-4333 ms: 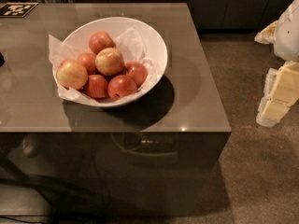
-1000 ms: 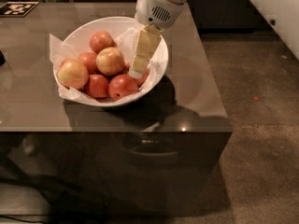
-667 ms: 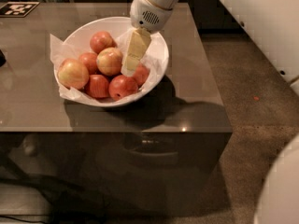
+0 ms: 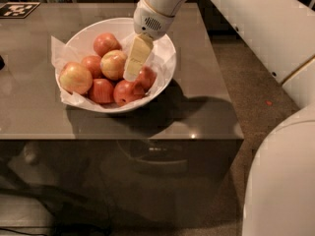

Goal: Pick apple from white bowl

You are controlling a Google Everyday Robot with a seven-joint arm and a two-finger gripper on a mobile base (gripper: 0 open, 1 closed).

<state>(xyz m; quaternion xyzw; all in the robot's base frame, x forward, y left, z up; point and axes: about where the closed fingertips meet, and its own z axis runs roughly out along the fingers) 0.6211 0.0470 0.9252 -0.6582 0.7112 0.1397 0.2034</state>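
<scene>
The white bowl (image 4: pixel 82 34) stands on the table, lined with crinkled white paper and holding several apples. The apple (image 4: pixel 113 64), pale yellow-green with a pink blush, lies near the bowl's middle. A second pale yellow-pink apple (image 4: pixel 75 77) lies at the left, and deep red apples (image 4: pixel 127 92) lie around them. My gripper (image 4: pixel 132 73) reaches down from the upper right into the bowl. Its cream tip is just right of the apple, between it and a red apple (image 4: pixel 147 77).
The glossy grey-brown table (image 4: pixel 206 102) has its front edge below the bowl and its right edge by the carpet. A black-and-white marker tag (image 4: pixel 17 9) lies at the back left corner. My white arm and body (image 4: pixel 283 181) fill the right side.
The arm came in from the right and over the bowl. In the last second the gripper has moved left and lower, closer to the pale apple. The apples have not moved.
</scene>
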